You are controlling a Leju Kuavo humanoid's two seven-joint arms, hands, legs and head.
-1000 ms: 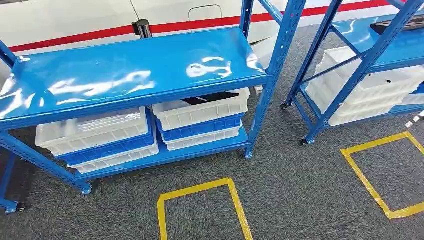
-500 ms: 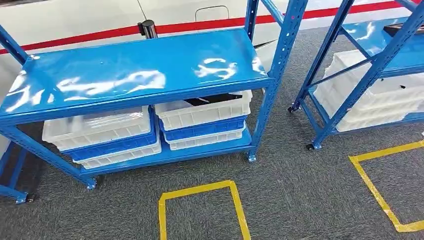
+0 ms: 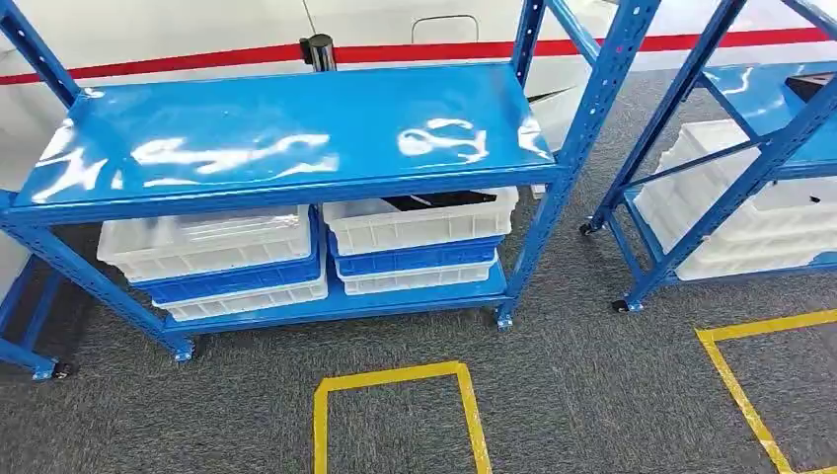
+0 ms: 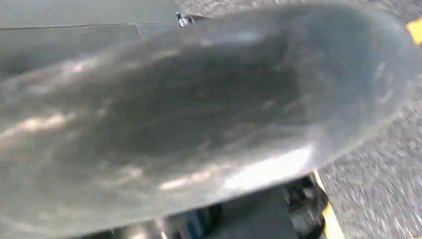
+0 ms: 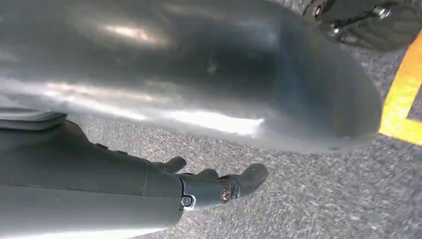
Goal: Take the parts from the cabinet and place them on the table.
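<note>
A blue metal cabinet rack (image 3: pixel 296 133) stands ahead with a bare, glossy top shelf. On its lower shelf sit stacked white and blue bins (image 3: pixel 419 242); a black part (image 3: pixel 439 199) lies in the top right bin. My right hand (image 5: pixel 214 185) hangs over the grey carpet with its fingers apart and nothing in them. A grey edge of my left hand (image 4: pixel 149 22) shows beside a blurred body panel, and its fingers are hidden.
A second blue rack (image 3: pixel 730 148) with white bins (image 3: pixel 760 222) stands at the right, a dark object (image 3: pixel 817 87) on its shelf. Yellow tape squares (image 3: pixel 395 415) mark the carpet in front. A black post (image 3: pixel 319 49) stands behind the rack by a white wall with a red stripe.
The whole picture has shifted right, so the camera has moved; the first rack now sits more centred and squarer in view. Nothing on the shelves has moved.
</note>
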